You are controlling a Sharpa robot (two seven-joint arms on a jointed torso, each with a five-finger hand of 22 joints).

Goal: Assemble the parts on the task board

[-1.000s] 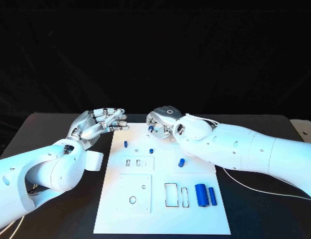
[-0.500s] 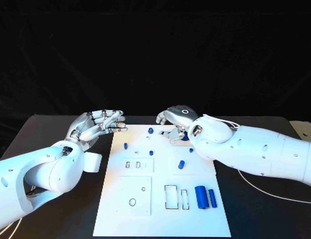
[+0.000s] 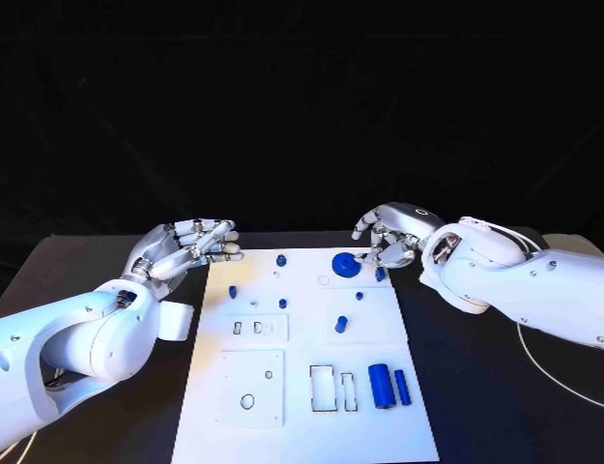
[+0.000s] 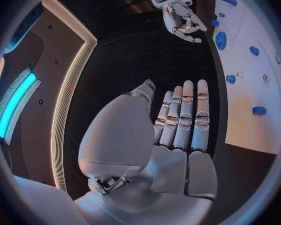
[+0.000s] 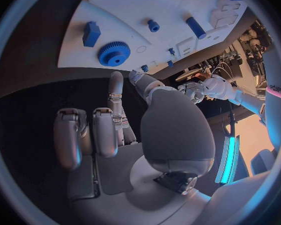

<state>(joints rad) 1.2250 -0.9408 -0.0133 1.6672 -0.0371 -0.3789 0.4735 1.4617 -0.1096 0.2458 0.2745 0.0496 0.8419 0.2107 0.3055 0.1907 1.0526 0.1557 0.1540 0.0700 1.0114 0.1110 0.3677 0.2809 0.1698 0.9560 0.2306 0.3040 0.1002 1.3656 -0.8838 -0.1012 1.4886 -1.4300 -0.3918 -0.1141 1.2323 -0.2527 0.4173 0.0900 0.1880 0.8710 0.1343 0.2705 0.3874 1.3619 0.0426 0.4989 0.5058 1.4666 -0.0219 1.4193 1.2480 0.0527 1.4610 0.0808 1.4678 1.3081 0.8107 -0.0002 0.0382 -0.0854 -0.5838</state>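
Fingers of the right hand (image 3: 392, 232) are spread and lightly curled, holding nothing; they hover just beside the round blue toothed gear (image 3: 345, 262), which lies flat near the far edge of the white rectangular task board (image 3: 316, 425). Judged from this, the gear is not yet settled at its place and the hand is still at its edge. Fingers of the left hand (image 3: 184, 248) lie close together, part curled, gripping nothing; that hand hangs over the black table (image 3: 93, 266) just off the board's far left corner, probably parked out of the working area.

Relative to the gear: a small blue peg (image 3: 281, 259) stands to its left, a small blue block (image 3: 381, 274) just beside it on the right, and a short blue cylinder (image 3: 341, 324) lies nearer the robot at mid-board. Two larger blue cylinders (image 3: 387, 385) rest near the board's right edge, beside rectangular slots (image 3: 335, 387), not yet inserted.

Open table lies along both long edges of the board, giving each arm room to approach.
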